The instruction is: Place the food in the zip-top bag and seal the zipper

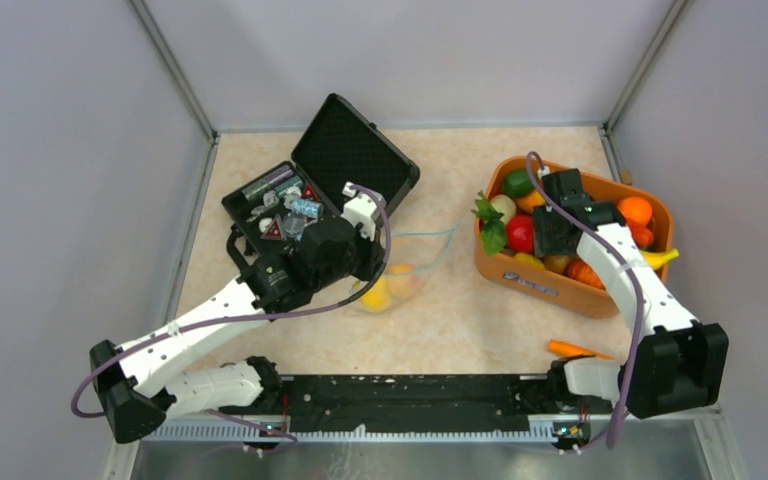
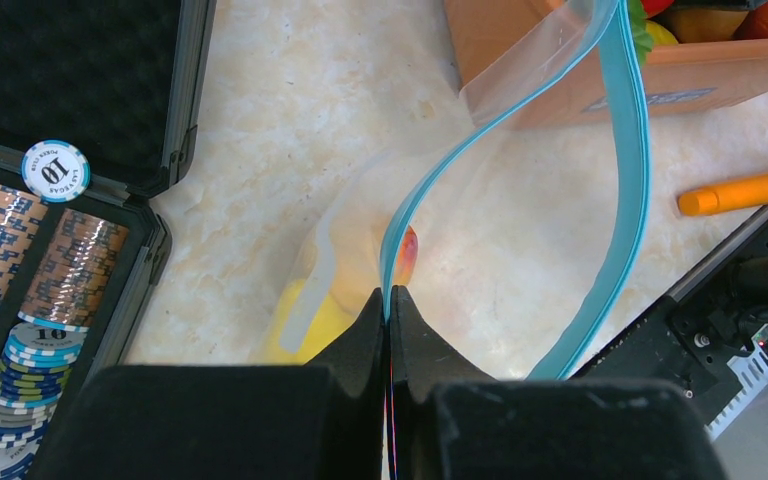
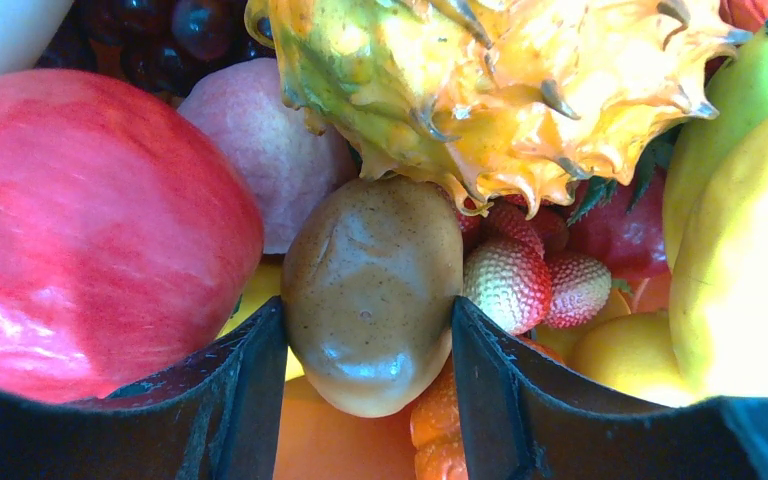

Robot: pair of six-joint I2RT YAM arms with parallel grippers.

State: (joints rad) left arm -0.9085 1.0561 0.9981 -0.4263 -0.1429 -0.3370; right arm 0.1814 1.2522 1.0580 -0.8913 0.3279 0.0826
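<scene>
Over the orange basket (image 1: 550,285) at frame right, right gripper (image 3: 366,305) clasps brown fruit (image 3: 375,240) while left gripper (image 2: 388,298) pinches the zipper (image 2: 632,170); next, lift bagward.

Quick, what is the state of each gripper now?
Left gripper: closed on the zipper of the zip-top bag.
Right gripper: jaws pressed on both sides of the brown fruit.

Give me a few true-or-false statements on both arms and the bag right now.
The left jaws pinch the zipper of the bag: true.
The bag is empty: false, a yellow piece and a peach piece lie inside.
The right jaws flank a brown fruit in the basket: true.
The black case is shut: false, its lid stands open.
The orange stick lies in the basket: false, it lies on the table.
</scene>
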